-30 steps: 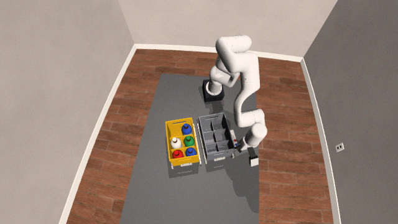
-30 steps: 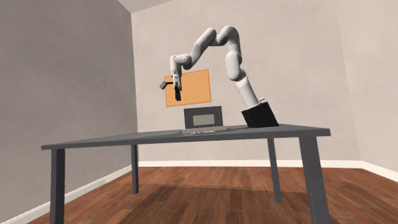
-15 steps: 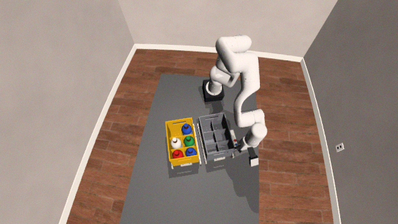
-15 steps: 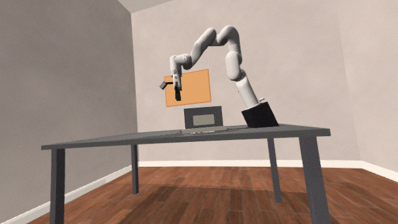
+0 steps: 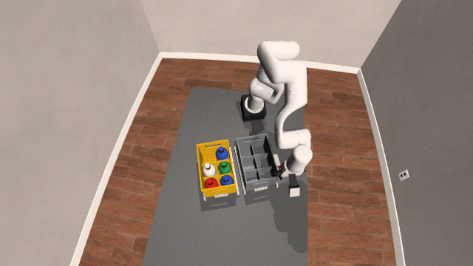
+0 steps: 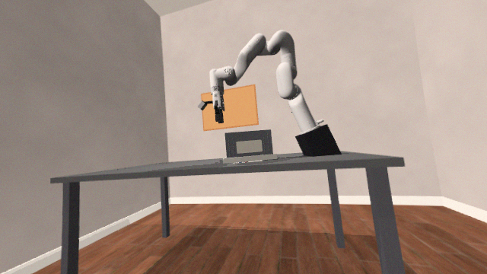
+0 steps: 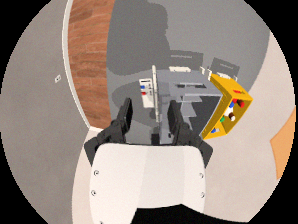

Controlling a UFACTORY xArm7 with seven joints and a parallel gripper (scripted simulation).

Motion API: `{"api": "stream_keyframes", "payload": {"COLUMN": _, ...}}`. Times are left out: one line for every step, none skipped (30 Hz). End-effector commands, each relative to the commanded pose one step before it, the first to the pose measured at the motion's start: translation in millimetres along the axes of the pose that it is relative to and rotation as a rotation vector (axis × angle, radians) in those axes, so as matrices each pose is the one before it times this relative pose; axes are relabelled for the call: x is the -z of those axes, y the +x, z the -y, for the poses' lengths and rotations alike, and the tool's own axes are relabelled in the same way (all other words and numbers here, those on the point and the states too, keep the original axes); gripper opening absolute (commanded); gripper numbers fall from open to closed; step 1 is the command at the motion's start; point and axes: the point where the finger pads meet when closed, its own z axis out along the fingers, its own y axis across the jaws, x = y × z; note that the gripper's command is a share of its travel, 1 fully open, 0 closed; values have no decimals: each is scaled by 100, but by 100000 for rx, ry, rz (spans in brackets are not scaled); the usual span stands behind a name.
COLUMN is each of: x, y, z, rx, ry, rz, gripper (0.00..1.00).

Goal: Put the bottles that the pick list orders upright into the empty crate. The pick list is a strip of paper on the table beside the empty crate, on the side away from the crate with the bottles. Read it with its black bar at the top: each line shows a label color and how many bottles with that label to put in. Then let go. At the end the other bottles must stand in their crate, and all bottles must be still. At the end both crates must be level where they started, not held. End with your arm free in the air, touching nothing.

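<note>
Gray and compartmented, the crate meant for the order [image 5: 255,186] [image 6: 248,156] [image 7: 212,86] stands level near the middle of the worktop [image 5: 207,236] [image 6: 304,167] [image 7: 135,30] with no bottle showing in its compartments, as the xArm gripper [image 5: 278,173] [image 6: 219,118] [image 7: 150,105] hangs in the air above its outer side, fingers fairly wide apart with nothing between them. Beside it, toward the opposite long edge of the worktop, the yellow crate [image 5: 220,192] [image 7: 216,82] keeps five bottles: two blue, one green [image 5: 225,168] [image 7: 222,119], one white [image 5: 209,170] and one red [image 5: 211,183], with one corner compartment vacant. Between the gray crate and the worktop's near long edge under the gripper lies the pick list [image 5: 276,162] [image 7: 146,93], on which the wrist view picks out a blue mark and a red mark; the counts are too small to read with certainty. None of the ordered bottles is in place, so the reading, each transfer and the final retreat appear to remain. Only a narrow gap parts the two crates, and their raised walls call for a high crossing; bare worktop stretches from the crates' short ends toward the far short edge, opposite the arm's base [image 5: 253,117] [image 6: 319,141], leaving the wider room there.

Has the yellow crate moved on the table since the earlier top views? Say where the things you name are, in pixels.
No; the yellow crate [image 5: 219,193] [image 7: 212,125] still sits beside the gray crate [image 5: 254,186], the same narrow gap between them.
</note>
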Motion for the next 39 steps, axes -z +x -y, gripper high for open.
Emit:
{"api": "stream_keyframes", "payload": {"x": 312, "y": -112, "z": -828, "rx": -6077, "ry": 21, "rz": -463, "gripper": 65}}
{"api": "stream_keyframes", "payload": {"x": 84, "y": -84, "z": -487, "rx": -3334, "ry": -3, "rz": 0, "gripper": 65}}
{"api": "stream_keyframes", "payload": {"x": 84, "y": -69, "z": -490, "rx": -3334, "ry": -3, "rz": 0, "gripper": 65}}
{"api": "stream_keyframes", "payload": {"x": 85, "y": -53, "z": -492, "rx": -3334, "ry": -3, "rz": 0, "gripper": 65}}
{"api": "stream_keyframes", "payload": {"x": 85, "y": -36, "z": -493, "rx": -3334, "ry": -3, "rz": -1, "gripper": 65}}
{"api": "stream_keyframes", "payload": {"x": 85, "y": -19, "z": -494, "rx": -3334, "ry": -3, "rz": -1, "gripper": 65}}
{"api": "stream_keyframes", "payload": {"x": 84, "y": -3, "z": -494, "rx": -3334, "ry": -3, "rz": -1, "gripper": 65}}
{"api": "stream_keyframes", "payload": {"x": 84, "y": 14, "z": -494, "rx": -3334, "ry": -3, "rz": -1, "gripper": 65}}
{"api": "stream_keyframes", "payload": {"x": 84, "y": 30, "z": -493, "rx": -3334, "ry": -3, "rz": -1, "gripper": 65}}
{"api": "stream_keyframes", "payload": {"x": 84, "y": 47, "z": -492, "rx": -3334, "ry": -3, "rz": -1, "gripper": 65}}
{"api": "stream_keyframes", "payload": {"x": 84, "y": 63, "z": -490, "rx": -3334, "ry": -3, "rz": -1, "gripper": 65}}
{"api": "stream_keyframes", "payload": {"x": 84, "y": 79, "z": -488, "rx": -3334, "ry": -3, "rz": -1, "gripper": 65}}
{"api": "stream_keyframes", "payload": {"x": 84, "y": 95, "z": -485, "rx": -3334, "ry": -3, "rz": -1, "gripper": 65}}
{"api": "stream_keyframes", "payload": {"x": 84, "y": 111, "z": -482, "rx": -3334, "ry": -3, "rz": -1, "gripper": 65}}
{"api": "stream_keyframes", "payload": {"x": 84, "y": 127, "z": -478, "rx": -3334, "ry": -3, "rz": -1, "gripper": 65}}
{"api": "stream_keyframes", "payload": {"x": 0, "y": 0, "z": 0, "rx": 0, "ry": 0, "rz": 0, "gripper": 65}}
{"api": "stream_keyframes", "payload": {"x": 0, "y": 0, "z": 0, "rx": 0, "ry": 0, "rz": 0, "gripper": 65}}
{"api": "stream_keyframes", "payload": {"x": 79, "y": 146, "z": -476, "rx": -3323, "ry": 25, "rz": -8, "gripper": 65}}
{"api": "stream_keyframes", "payload": {"x": 84, "y": 156, "z": -469, "rx": -3330, "ry": 9, "rz": -5, "gripper": 65}}
{"api": "stream_keyframes", "payload": {"x": 90, "y": 175, "z": -458, "rx": -3348, "ry": -45, "rz": 7, "gripper": 65}}
{"api": "stream_keyframes", "payload": {"x": 84, "y": 189, "z": -457, "rx": -3333, "ry": -3, "rz": -2, "gripper": 65}}
{"api": "stream_keyframes", "payload": {"x": 84, "y": 204, "z": -450, "rx": -3333, "ry": -3, "rz": -2, "gripper": 65}}
{"api": "stream_keyframes", "payload": {"x": 84, "y": 220, "z": -443, "rx": -3333, "ry": -3, "rz": -2, "gripper": 65}}
{"api": "stream_keyframes", "payload": {"x": 84, "y": 234, "z": -435, "rx": -3333, "ry": -3, "rz": -2, "gripper": 65}}
{"api": "stream_keyframes", "payload": {"x": 84, "y": 249, "z": -427, "rx": -3333, "ry": -3, "rz": -2, "gripper": 65}}
{"api": "stream_keyframes", "payload": {"x": 84, "y": 263, "z": -419, "rx": -3333, "ry": -3, "rz": -2, "gripper": 65}}
{"api": "stream_keyframes", "payload": {"x": 84, "y": 277, "z": -410, "rx": -3333, "ry": -3, "rz": -2, "gripper": 65}}
{"api": "stream_keyframes", "payload": {"x": 84, "y": 290, "z": -400, "rx": -3333, "ry": -3, "rz": -2, "gripper": 65}}
{"api": "stream_keyframes", "payload": {"x": 84, "y": 303, "z": -390, "rx": -3333, "ry": -3, "rz": -3, "gripper": 65}}
{"api": "stream_keyframes", "payload": {"x": 84, "y": 316, "z": -380, "rx": -3333, "ry": -3, "rz": -3, "gripper": 65}}
{"api": "stream_keyframes", "payload": {"x": 84, "y": 329, "z": -369, "rx": -3333, "ry": -3, "rz": -3, "gripper": 65}}
{"api": "stream_keyframes", "payload": {"x": 84, "y": 341, "z": -358, "rx": -3333, "ry": -3, "rz": -3, "gripper": 65}}
{"api": "stream_keyframes", "payload": {"x": 0, "y": 0, "z": 0, "rx": 0, "ry": 0, "rz": 0, "gripper": 65}}
{"api": "stream_keyframes", "payload": {"x": 0, "y": 0, "z": 0, "rx": 0, "ry": 0, "rz": 0, "gripper": 65}}
{"api": "stream_keyframes", "payload": {"x": 84, "y": 354, "z": -344, "rx": -3334, "ry": -4, "rz": -3, "gripper": 65}}
{"api": "stream_keyframes", "payload": {"x": 84, "y": 364, "z": -335, "rx": -3333, "ry": -3, "rz": -3, "gripper": 65}}
{"api": "stream_keyframes", "payload": {"x": 84, "y": 374, "z": -323, "rx": -3333, "ry": -3, "rz": -3, "gripper": 65}}
{"api": "stream_keyframes", "payload": {"x": 84, "y": 385, "z": -311, "rx": -3333, "ry": -3, "rz": -3, "gripper": 65}}
{"api": "stream_keyframes", "payload": {"x": 84, "y": 395, "z": -297, "rx": -3333, "ry": -3, "rz": -3, "gripper": 65}}
